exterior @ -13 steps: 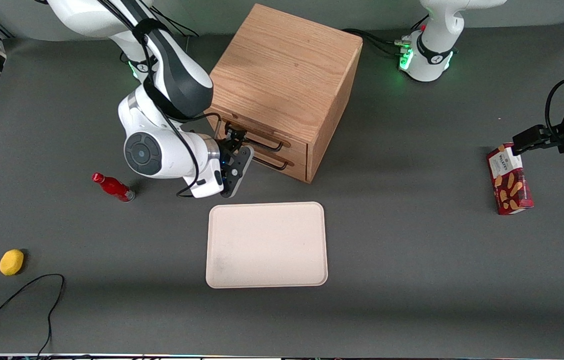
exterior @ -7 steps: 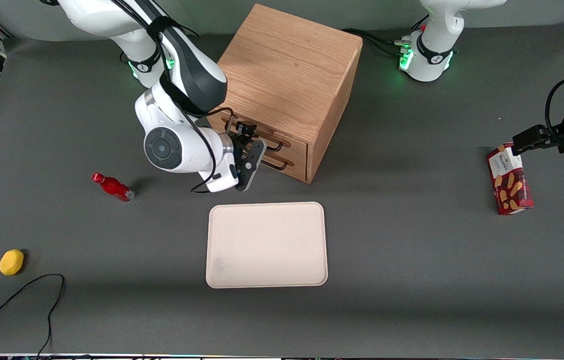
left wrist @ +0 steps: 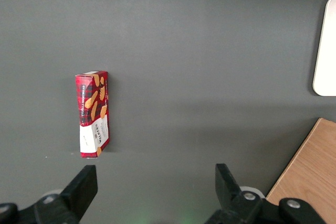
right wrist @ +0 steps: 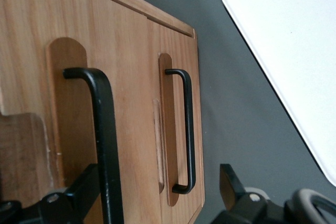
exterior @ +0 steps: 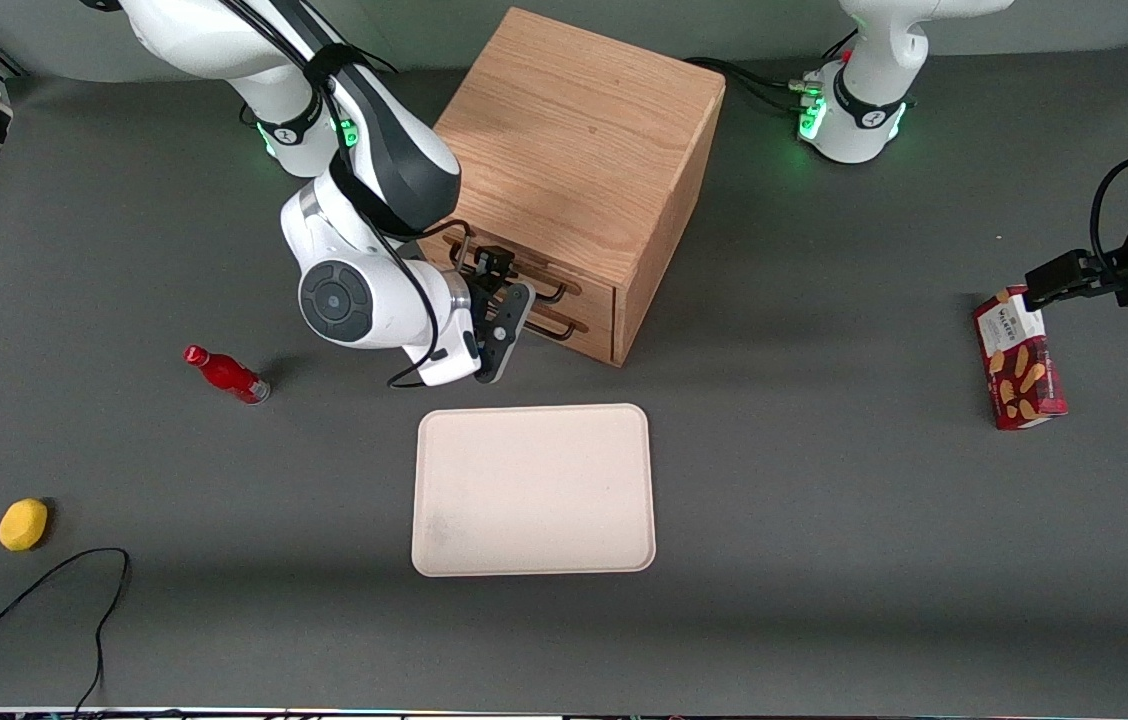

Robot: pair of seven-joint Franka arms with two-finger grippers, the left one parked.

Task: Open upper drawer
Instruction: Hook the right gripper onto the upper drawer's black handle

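Front view: my jaws (exterior: 496,268) hang just in front of the upper drawer (exterior: 524,278), which sits flush in the cabinet (exterior: 574,160) above the tray (exterior: 534,490).

Right wrist view: my jaws stand wide, fingers (right wrist: 79,192) astride the upper drawer's handle (right wrist: 105,140), not gripping it.

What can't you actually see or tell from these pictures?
- Front view: the arm covers part of the upper drawer, so contact between gripper and handle is unclear.
- Right wrist view: the picture's edge cuts off that handle's end.
- Drawer contents: hidden, both closed.
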